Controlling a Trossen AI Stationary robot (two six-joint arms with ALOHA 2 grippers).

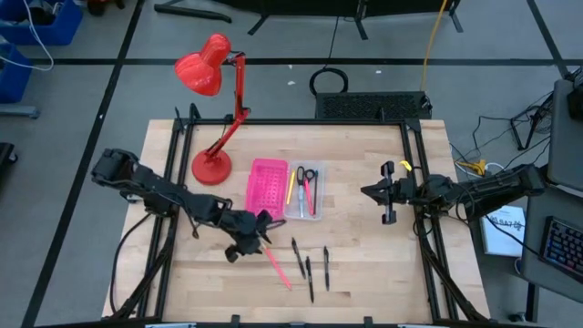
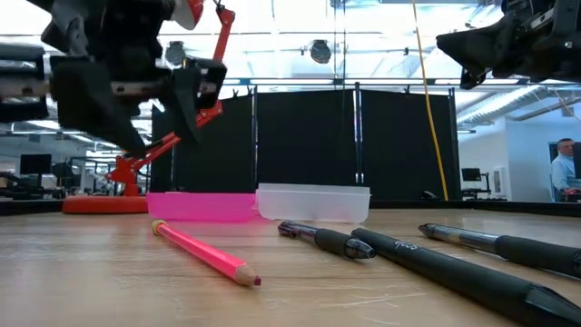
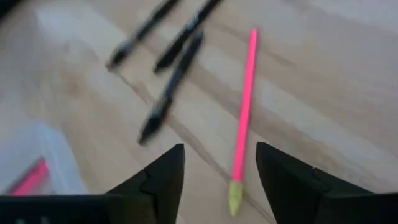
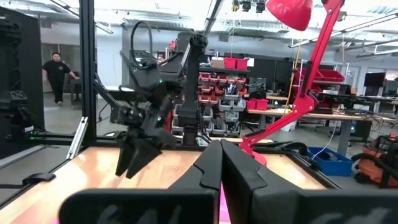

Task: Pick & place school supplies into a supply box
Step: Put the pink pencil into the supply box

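Observation:
A pink pencil [image 1: 277, 265] lies flat on the table with its yellow end [image 3: 234, 196] between my left gripper's open fingers [image 3: 221, 168], which hover above it without touching. Three black pens [image 1: 310, 266] lie just right of it. The clear supply box [image 1: 303, 191] sits mid-table holding black-handled scissors, a pink and a yellow pencil. My left gripper [image 1: 260, 228] is near the box's near-left corner. My right gripper [image 1: 373, 191] waits shut, raised at the right.
A bright pink perforated tray [image 1: 267, 184] lies against the clear box's left side. A red desk lamp [image 1: 215, 109] stands at the far left. Bare wood lies near and right of the pens. In the right wrist view a person [image 4: 57, 74] stands beyond the table.

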